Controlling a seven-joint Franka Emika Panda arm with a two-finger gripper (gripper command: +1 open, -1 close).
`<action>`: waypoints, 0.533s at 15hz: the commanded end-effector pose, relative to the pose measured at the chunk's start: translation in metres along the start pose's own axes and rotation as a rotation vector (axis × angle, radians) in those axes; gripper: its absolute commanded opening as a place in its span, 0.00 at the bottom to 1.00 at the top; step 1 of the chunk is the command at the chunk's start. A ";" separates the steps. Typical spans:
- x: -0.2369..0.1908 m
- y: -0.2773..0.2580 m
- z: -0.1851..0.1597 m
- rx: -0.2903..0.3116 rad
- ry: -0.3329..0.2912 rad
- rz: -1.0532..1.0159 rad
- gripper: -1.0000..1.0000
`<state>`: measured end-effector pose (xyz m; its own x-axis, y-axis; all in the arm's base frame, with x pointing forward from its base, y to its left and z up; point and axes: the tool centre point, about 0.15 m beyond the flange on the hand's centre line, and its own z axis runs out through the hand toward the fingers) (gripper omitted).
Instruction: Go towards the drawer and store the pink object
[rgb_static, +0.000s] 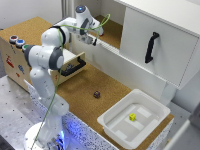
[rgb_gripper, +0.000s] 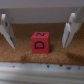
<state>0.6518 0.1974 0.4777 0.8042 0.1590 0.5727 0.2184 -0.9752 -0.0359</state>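
My claw (rgb_gripper: 38, 31) is open, with the pink block (rgb_gripper: 40, 42) between my fingers but not grabbed yet. The drawer (rgb_static: 73, 65) already stands open. I must grab it and put it in.

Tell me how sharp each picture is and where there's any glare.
Exterior view: soft overall, fine detail lost, with bright washout on the white tray and the cabinet door. Wrist view: the pink cube between the open pincer fingers is fairly sharp, its markings visible and clearly readable; the pale strip nearest the camera is blurred.
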 end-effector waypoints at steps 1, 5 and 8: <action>0.040 0.008 0.058 -0.008 -0.136 -0.017 0.00; 0.031 0.005 0.049 -0.035 -0.122 -0.014 0.00; 0.014 -0.002 0.028 -0.066 -0.106 0.003 0.00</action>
<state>0.6847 0.2002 0.4597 0.8323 0.1681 0.5283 0.2263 -0.9729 -0.0470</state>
